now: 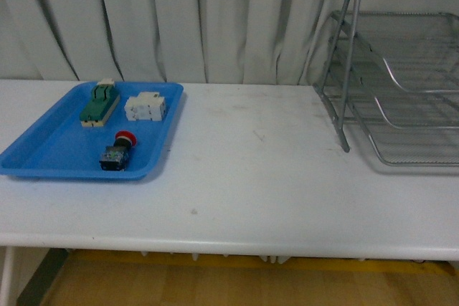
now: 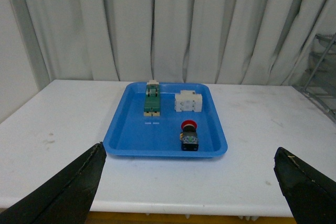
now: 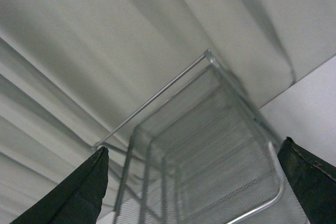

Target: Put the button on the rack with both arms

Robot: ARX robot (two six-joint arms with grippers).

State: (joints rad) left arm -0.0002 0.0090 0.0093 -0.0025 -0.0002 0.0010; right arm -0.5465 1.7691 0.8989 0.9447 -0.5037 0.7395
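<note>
Front view: small red-capped push-button switch (image 1: 118, 151) lies in flat blue plastic tray (image 1: 43, 166), lower left of frame. The tray is probably a staging spot. Silver three-tier wire mesh rack (image 1: 349, 55) stands upper right on white counter (image 1: 251, 177), well apart, so a handover between arms seems likely. Left jaws spread wide, empty, facing the tray. Right jaws equally wide, empty, facing the rack.

The left end effector (image 2: 189, 190) is wide open and empty. Its two dark fingers (image 2: 71, 190) sit far apart. It points forward and a little down. The right end effector (image 3: 191, 184) is wide open and empty too, with its dark fingers (image 3: 310, 174) far apart. It tips upward at a slant.
</note>
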